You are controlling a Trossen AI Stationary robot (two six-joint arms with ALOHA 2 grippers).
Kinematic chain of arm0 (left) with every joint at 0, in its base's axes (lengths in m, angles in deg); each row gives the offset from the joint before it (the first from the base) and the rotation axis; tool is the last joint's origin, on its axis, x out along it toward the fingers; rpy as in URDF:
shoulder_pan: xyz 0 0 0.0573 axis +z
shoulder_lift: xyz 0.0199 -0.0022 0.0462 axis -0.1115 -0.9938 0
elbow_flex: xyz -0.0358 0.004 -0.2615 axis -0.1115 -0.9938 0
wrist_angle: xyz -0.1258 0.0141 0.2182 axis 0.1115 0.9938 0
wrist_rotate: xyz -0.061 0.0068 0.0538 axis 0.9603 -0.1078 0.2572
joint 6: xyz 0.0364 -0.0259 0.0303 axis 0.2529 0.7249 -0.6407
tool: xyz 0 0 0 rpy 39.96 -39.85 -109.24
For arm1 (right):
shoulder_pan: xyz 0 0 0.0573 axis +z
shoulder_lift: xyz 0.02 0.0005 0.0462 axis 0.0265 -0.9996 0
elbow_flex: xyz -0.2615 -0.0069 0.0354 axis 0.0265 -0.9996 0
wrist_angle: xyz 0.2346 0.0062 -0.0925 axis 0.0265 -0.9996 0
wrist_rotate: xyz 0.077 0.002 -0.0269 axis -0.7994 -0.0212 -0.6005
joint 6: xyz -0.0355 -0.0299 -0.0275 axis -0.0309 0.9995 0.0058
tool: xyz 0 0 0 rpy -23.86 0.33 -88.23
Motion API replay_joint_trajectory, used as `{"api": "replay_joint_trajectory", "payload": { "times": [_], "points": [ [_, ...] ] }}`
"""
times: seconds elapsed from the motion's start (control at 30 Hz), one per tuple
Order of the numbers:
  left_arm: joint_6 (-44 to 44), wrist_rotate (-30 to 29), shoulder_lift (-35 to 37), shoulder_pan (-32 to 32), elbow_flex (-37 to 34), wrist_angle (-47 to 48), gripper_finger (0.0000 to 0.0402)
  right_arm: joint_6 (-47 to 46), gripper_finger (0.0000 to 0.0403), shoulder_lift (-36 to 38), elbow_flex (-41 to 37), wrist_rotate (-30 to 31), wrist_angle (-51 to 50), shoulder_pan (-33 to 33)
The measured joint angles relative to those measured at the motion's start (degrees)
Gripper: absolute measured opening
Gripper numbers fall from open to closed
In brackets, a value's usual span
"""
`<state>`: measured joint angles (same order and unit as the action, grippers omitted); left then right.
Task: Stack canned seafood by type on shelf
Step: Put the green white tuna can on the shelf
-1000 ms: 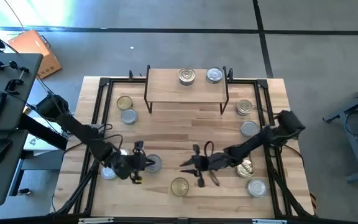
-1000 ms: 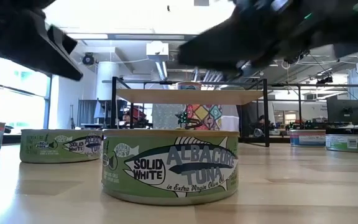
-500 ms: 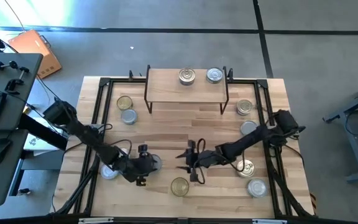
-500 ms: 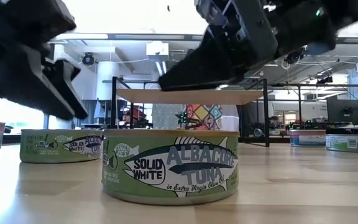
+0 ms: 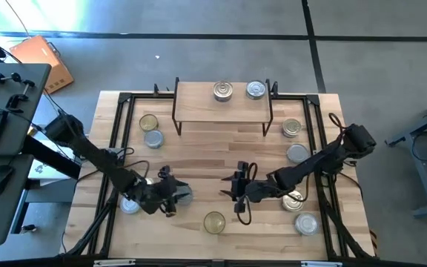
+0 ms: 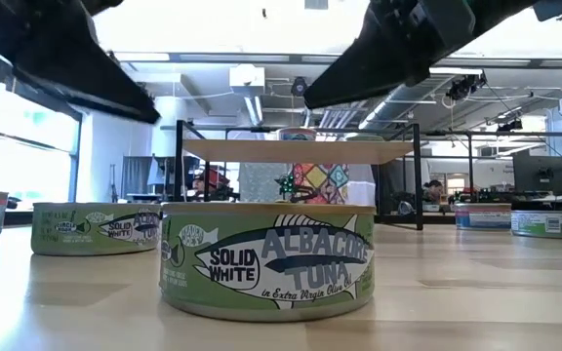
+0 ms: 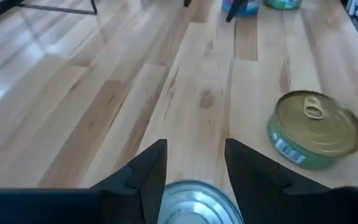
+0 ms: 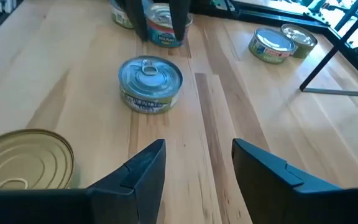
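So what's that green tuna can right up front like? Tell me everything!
The green tuna can is short and round, with a gold-yellow pull-ring top. Its green label reads "Solid White Albacore Tuna" around a fish drawing. It sits flat and upright on the wooden table near the front edge, alone, with nothing touching it.

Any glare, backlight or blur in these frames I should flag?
Low view: bright ceiling light backlights both arms into dark shapes; the albacore tuna tin is sharp. High view: daylight patch on the floor at top left. Left wrist view: gold-topped tin slightly soft.
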<state>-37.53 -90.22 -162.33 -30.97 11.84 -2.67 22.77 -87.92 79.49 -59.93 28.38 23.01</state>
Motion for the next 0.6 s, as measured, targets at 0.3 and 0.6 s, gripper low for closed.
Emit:
{"api": "replay_joint_trajectory", "payload": {
  "times": [0.3,0.6],
  "points": [
    [31.1,-8.6,12.8,-3.2,-0.1,38.1,0.0120,-2.2,0.0177,-1.1,0.0,0.2,0.2,0.0],
    [43.9,-15.9,15.2,4.0,-0.1,52.8,0.0102,-2.6,0.0177,-2.5,0.0,0.3,0.2,-0.9]
  ]
}}
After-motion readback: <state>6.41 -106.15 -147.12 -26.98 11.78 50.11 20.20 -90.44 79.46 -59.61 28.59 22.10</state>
